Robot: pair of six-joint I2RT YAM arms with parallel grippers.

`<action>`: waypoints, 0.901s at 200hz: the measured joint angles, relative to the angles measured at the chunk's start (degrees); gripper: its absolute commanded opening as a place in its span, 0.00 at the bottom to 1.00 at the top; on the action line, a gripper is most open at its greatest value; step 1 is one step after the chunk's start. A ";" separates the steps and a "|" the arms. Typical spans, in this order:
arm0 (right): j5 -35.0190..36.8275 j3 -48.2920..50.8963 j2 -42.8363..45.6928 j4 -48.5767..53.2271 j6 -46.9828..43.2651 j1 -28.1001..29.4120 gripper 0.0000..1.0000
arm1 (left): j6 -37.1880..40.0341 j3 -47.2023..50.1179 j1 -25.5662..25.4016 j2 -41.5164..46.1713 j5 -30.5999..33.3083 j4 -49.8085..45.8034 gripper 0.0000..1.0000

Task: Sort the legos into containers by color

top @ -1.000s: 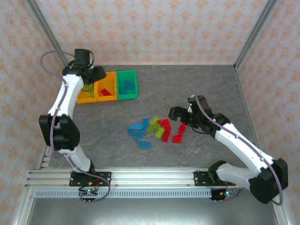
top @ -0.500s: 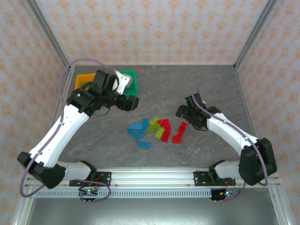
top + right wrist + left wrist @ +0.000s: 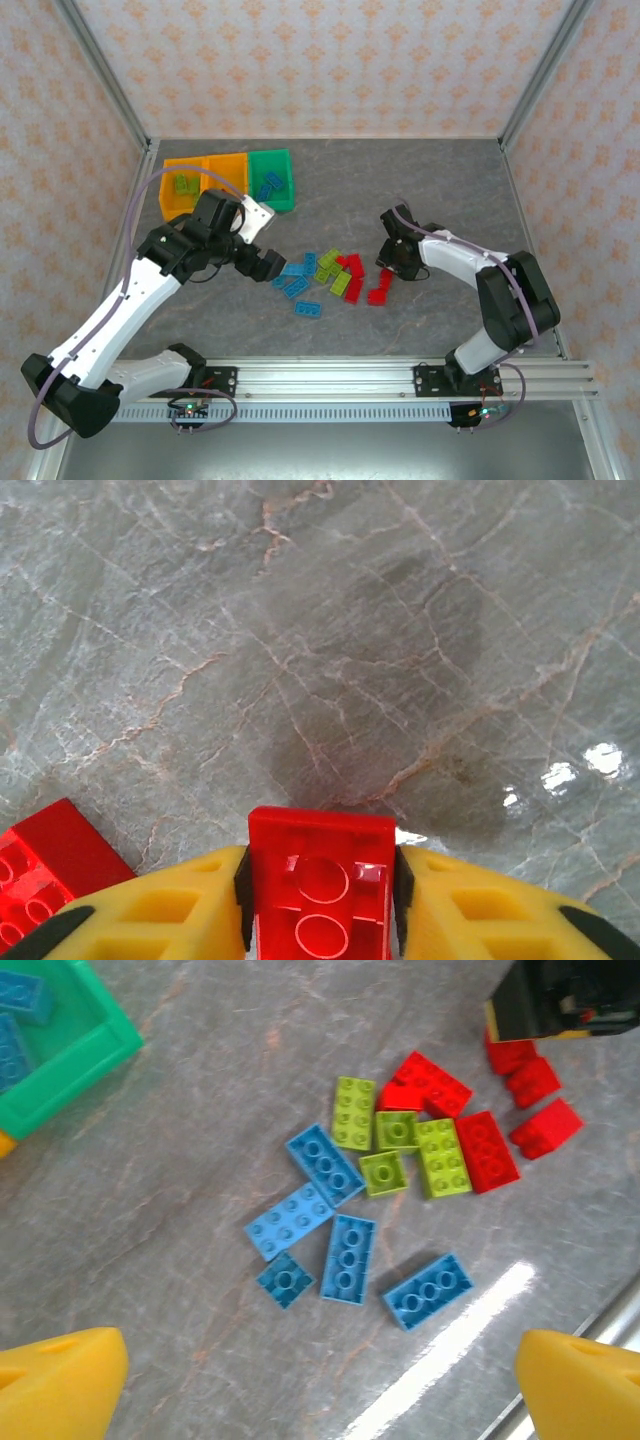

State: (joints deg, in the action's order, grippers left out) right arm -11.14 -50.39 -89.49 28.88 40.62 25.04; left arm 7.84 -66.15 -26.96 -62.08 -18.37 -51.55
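Observation:
The legos lie in a loose pile mid-table: blue ones (image 3: 295,270) (image 3: 348,1258) on the left, lime green ones (image 3: 342,283) (image 3: 442,1157) in the middle, red ones (image 3: 378,295) (image 3: 487,1150) on the right. My left gripper (image 3: 265,262) (image 3: 320,1390) hovers open just left of the blue legos, nothing between its yellow fingertips (image 3: 60,1380). My right gripper (image 3: 388,262) (image 3: 320,890) is at the pile's right edge, shut on a red lego (image 3: 322,880). The containers stand at the back left: two orange bins (image 3: 185,162) (image 3: 228,157) and a green one (image 3: 270,154).
The left orange bin holds green legos (image 3: 184,184), and the green bin (image 3: 80,1060) holds blue ones (image 3: 268,183) (image 3: 20,1000). Another red lego (image 3: 40,870) lies just left of my right fingers. Cage walls ring the grey marbled table (image 3: 420,180).
My left arm has swung from the bins down to the pile's left side while its gripper opened wide. My right gripper has dropped onto the pile's right edge and closed on a red lego.

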 measured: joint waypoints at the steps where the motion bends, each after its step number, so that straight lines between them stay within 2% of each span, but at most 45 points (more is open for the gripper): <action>1: 0.00 -0.02 0.02 0.00 -0.09 0.00 0.32 | -0.02 0.00 0.00 0.00 0.13 0.00 1.00; 53: 0.68 -1.55 7.32 0.55 -0.61 0.94 0.31 | -0.61 3.48 0.09 5.31 9.77 4.48 1.00; 79: 0.59 -7.48 9.51 -0.66 -4.66 4.92 0.32 | -1.99 4.98 1.31 9.55 15.47 6.93 1.00; 100: -2.56 -12.72 8.57 -4.57 -8.70 8.92 0.34 | -3.98 5.57 4.57 11.50 19.15 9.25 1.00; 140: -9.73 -28.06 -6.05 -15.39 -13.84 14.97 0.34 | -8.33 5.88 13.25 10.86 24.13 11.02 0.99; 180: -12.63 -46.88 -28.26 -22.71 -15.43 15.80 0.34 | -8.92 6.45 14.71 10.14 26.95 11.41 0.99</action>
State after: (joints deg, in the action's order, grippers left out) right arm -23.77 -97.27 -117.75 6.17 25.19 40.84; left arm -1.08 -59.70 -12.25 -51.94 8.58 -40.14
